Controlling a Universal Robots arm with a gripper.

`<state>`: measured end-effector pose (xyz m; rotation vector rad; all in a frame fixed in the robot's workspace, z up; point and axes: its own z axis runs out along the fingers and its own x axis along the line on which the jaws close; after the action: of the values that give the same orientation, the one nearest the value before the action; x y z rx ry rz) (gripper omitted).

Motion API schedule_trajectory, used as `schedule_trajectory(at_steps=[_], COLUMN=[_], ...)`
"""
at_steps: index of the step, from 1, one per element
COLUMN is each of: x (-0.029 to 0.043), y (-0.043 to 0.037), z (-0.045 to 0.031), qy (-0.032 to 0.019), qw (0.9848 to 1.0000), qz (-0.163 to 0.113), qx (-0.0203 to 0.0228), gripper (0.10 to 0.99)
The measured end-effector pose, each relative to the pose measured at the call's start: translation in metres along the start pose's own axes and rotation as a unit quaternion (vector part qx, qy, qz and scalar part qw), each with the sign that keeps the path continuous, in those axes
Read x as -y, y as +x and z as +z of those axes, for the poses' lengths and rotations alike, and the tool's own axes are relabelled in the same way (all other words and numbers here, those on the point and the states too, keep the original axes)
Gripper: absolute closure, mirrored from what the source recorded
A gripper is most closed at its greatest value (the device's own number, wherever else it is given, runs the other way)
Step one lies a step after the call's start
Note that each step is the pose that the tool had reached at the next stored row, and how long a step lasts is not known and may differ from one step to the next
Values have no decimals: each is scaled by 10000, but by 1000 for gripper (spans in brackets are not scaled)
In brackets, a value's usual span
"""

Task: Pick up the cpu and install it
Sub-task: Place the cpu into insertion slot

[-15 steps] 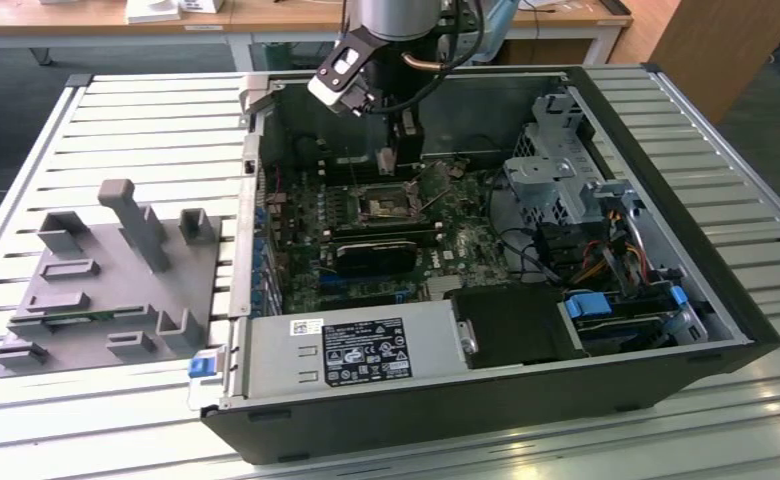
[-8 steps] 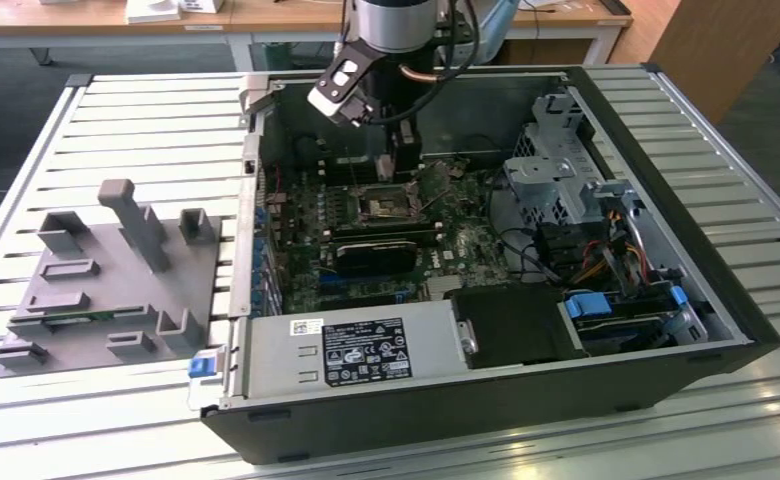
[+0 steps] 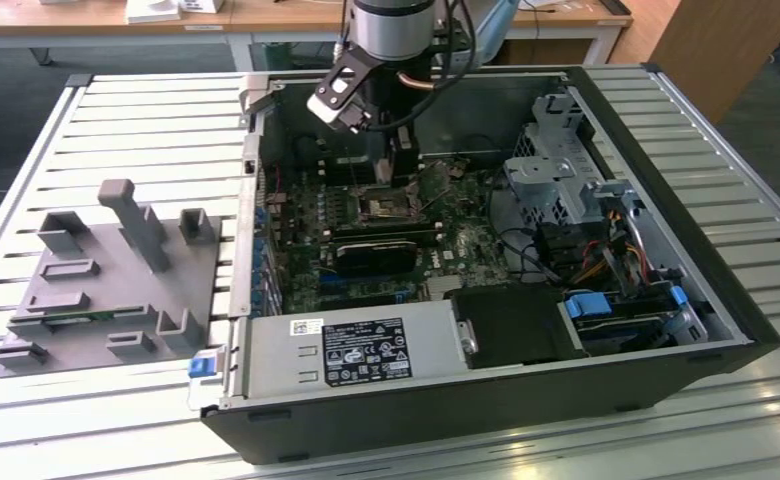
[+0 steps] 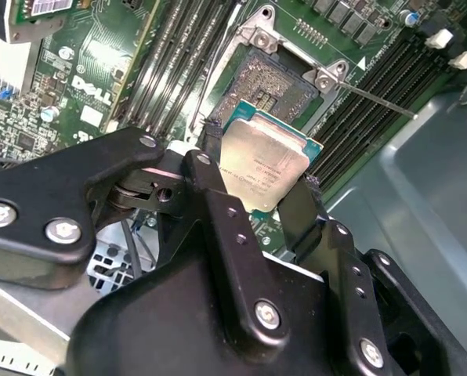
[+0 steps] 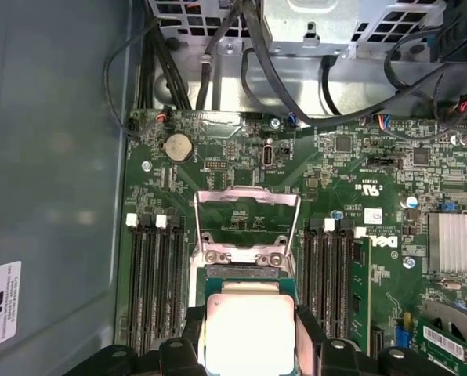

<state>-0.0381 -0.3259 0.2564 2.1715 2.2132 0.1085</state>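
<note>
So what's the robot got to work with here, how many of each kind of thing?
Open computer case: 1
Grey fixture tray: 1
Silver cpu, clamped in the gripper: 1
Total: 3

Socket (image 4: 276,78) open beneath claw (image 4: 259,157) gripping cpu (image 4: 269,168); raised load plate (image 5: 247,211), memory slots (image 5: 151,274) flank it; case wall (image 5: 53,157) near.

We record the cpu (image 4: 269,153) as silver-topped with a green rim. The gripper (image 4: 262,163) is black. The motherboard (image 5: 241,149) is green with black slots. The fixture tray (image 3: 123,285) is plain grey. The table (image 3: 150,120) is white, ribbed in parallel slats. The computer case (image 3: 497,410) is black.
</note>
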Motion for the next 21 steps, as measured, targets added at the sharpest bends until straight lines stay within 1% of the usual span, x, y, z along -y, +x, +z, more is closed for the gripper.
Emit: schedule_trajectory(at_steps=[8,13,17,21], x=[51,57,66,70], y=[22,33,33,32], z=[135,216,287,323], qy=[0,0,0,0], qw=[10000,10000,10000,10000], qz=[-1,0,-1,-1], qx=[4,4,14,15], gripper=[545,545,545,545])
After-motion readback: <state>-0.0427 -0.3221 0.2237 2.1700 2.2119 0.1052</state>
